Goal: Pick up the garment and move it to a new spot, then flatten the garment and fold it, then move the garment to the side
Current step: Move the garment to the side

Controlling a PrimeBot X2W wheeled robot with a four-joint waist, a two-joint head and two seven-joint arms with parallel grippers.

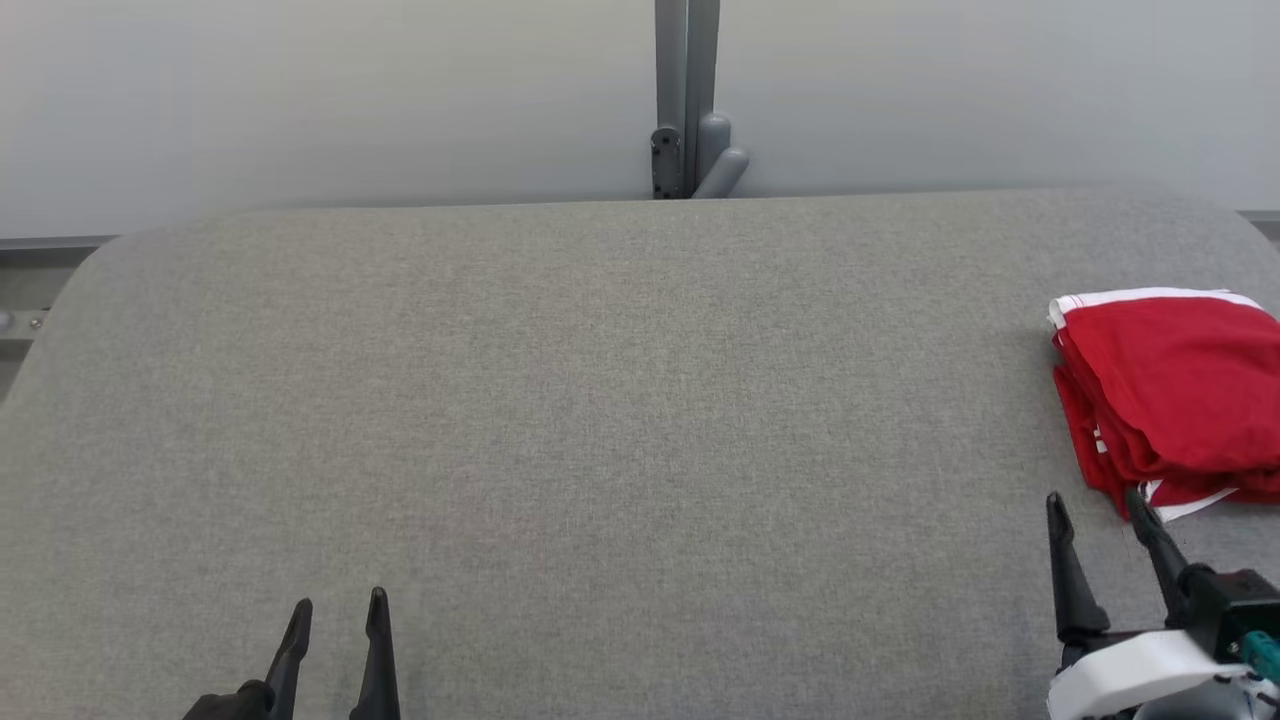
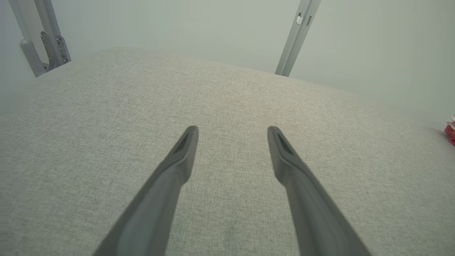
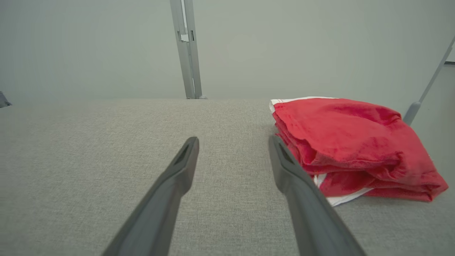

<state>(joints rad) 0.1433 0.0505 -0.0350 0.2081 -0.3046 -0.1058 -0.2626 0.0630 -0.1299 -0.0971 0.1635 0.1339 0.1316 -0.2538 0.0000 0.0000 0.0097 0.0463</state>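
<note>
A folded red garment (image 1: 1170, 390) with white trim lies at the far right edge of the grey fabric surface (image 1: 600, 400), partly cut off by the head view's border. The right gripper (image 1: 1093, 497) sits just beside the garment's near left corner. Its fingers are spread wide and hold nothing, and its outer finger overlaps the cloth's edge in both views; whether it touches cannot be told. The left gripper (image 1: 340, 598) is well apart from the garment at the lower left, also spread wide and empty.
</note>
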